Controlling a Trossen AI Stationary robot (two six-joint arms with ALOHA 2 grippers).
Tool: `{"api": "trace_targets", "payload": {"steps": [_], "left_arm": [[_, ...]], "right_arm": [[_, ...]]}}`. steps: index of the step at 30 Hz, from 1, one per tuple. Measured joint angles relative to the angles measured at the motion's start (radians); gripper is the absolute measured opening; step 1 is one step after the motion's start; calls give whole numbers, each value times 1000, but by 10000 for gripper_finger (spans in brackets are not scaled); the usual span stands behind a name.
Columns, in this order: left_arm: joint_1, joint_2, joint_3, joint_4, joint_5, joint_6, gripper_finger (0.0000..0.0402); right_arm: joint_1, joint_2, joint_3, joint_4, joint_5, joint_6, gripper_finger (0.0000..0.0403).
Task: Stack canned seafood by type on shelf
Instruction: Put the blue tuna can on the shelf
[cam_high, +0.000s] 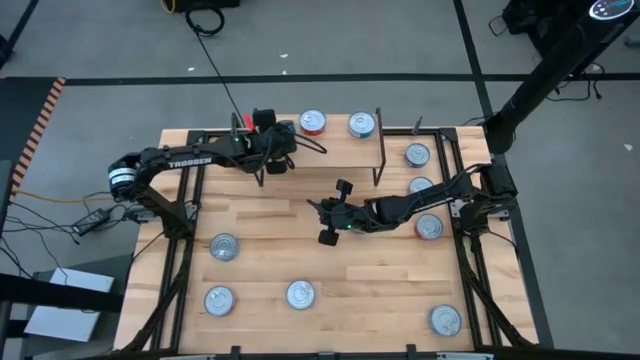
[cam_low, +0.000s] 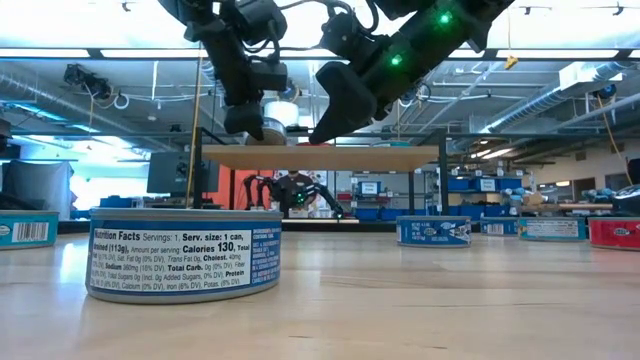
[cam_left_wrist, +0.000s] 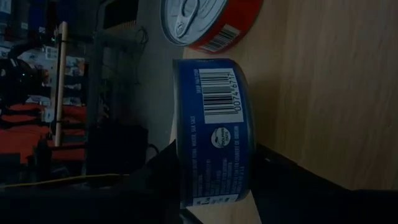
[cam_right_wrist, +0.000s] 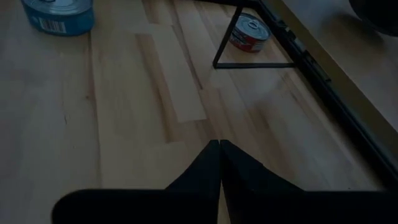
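The shelf (cam_high: 340, 150), a light plank on thin black legs, stands at the table's far middle. On its top sit a red can (cam_high: 312, 122) and a blue can (cam_high: 361, 124). My left gripper (cam_high: 278, 148) hovers over the shelf's left part, part open around another blue can (cam_left_wrist: 214, 124), with the red can (cam_left_wrist: 211, 22) just beyond it. My right gripper (cam_high: 328, 218) hangs shut and empty over the table's middle, in front of the shelf; its shut fingers (cam_right_wrist: 219, 155) point at bare wood. My left gripper has the blue can between its two fingers, one over the flat top (cam_left_wrist: 177, 168) and one under the bottom (cam_left_wrist: 254, 174). The fingers come slanting down from the table's left. The can stays upright, close over the shelf top; whether it rests there I cannot tell.
Several loose cans lie around the table: three along the near side (cam_high: 223, 247) (cam_high: 300, 294) (cam_high: 445, 320), three at the right (cam_high: 418, 155) (cam_high: 420, 186) (cam_high: 428, 227). One can (cam_low: 185, 253) stands close before the low camera. Bare wood lies between the shelf and the near cans.
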Motion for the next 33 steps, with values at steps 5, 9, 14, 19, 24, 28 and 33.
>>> {"api": "trace_targets", "payload": {"steps": [5, 9, 14, 19, 24, 28, 33], "left_arm": [[1, 0, 0, -27, -1, 0, 162], [2, -2, 0, -62, 5, -14, 162], [-2, -3, 0, -67, 10, -29, 165], [-2, -2, -2, -78, 33, -52, 189], [-3, 1, -4, -107, 45, -57, 226], [-5, 1, -5, -105, 37, -57, 246], [-11, 1, -5, -96, 33, -57, 249]], "right_arm": [[0, 0, 0, 0, -1, 0, 22], [0, 0, 0, 0, -1, 0, 22], [0, 0, 0, 0, -2, 0, 22], [0, 0, 0, 0, -2, 0, 22], [0, 0, 0, 0, -2, 0, 22], [0, 0, 0, 0, -2, 0, 22], [0, 0, 0, -4, -1, 0, 22]]}}
